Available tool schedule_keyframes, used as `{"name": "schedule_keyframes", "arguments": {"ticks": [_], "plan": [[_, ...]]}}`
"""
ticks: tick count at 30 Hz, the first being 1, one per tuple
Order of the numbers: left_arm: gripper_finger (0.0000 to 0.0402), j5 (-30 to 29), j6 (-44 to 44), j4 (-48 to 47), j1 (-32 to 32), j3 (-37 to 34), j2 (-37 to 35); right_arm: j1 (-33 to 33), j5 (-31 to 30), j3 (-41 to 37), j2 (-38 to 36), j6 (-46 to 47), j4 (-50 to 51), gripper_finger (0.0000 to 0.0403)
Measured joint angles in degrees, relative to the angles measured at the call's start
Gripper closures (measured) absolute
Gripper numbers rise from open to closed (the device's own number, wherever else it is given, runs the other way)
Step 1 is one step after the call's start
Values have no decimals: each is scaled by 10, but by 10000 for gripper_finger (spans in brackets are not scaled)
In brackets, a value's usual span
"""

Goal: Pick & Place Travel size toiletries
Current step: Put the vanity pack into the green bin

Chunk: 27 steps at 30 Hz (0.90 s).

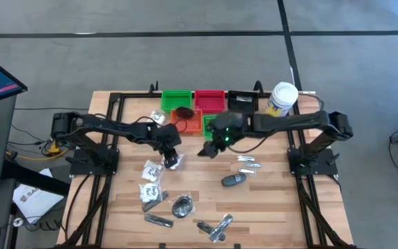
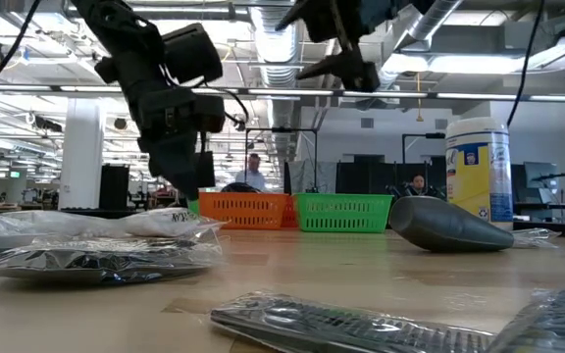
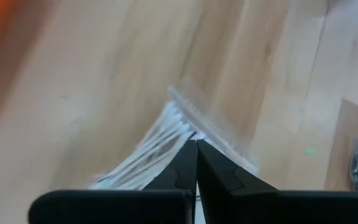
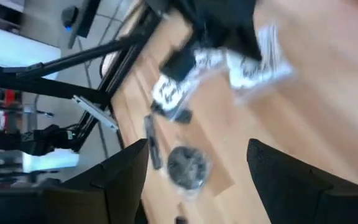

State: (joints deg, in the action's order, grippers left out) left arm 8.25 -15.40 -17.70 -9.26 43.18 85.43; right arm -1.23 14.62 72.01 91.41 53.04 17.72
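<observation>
Seen from above: left gripper low over the wooden table, jaws pressed together on a clear packet with white contents; right gripper raised near the trays, jaws spread wide and holding nothing. Remaining toiletries scattered on the front half of the table: more clear packets, a black round piece in plastic, slim silvery sachets, a dark grey oval. Green tray, red tray, orange tray and black tray grouped at the back edge, beside a white canister. Shown only at table height: canister label in yellow and blue, text too small to read; orange and green trays as mesh baskets; two people far back in the room. Printed letters on the packet beneath the left gripper, not legible. Shown only by the left wrist camera: fingers closed tip to tip on the packet's crimped edge. Shown only by the right wrist camera: both fingers standing well apart above the black round piece, with the left arm and its packet beyond.
</observation>
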Motion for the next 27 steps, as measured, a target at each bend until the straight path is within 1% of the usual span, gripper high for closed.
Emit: {"name": "schedule_keyframes", "arguments": {"ticks": [1,6,9,12,15,18,20,22,23,27], "plan": [[401,-14,0,-17,0,0,-12,9,-8,1,8,17,-28,138],[401,-82,-17,-106,3,0,-83,42,-87,2,25,134,-81,138],[401,-104,-33,-136,2,-12,-114,58,-132,1,29,192,-49,138],[401,-96,-54,-135,3,-46,-134,70,-156,1,43,232,-13,138],[401,-80,-80,-133,7,-83,-138,81,-159,0,60,265,-9,138],[401,-78,-94,-122,12,-118,-138,91,-159,1,81,286,-24,138],[401,-76,-97,-107,12,-136,-138,96,-158,2,103,295,-73,138],[401,-66,-105,-91,12,-149,-138,100,-148,-1,112,293,-101,138],[401,-59,-106,-77,12,-153,-138,102,-140,1,121,287,-146,138],[401,-47,-110,-28,22,-164,-132,110,-92,2,144,244,-245,138]]}}
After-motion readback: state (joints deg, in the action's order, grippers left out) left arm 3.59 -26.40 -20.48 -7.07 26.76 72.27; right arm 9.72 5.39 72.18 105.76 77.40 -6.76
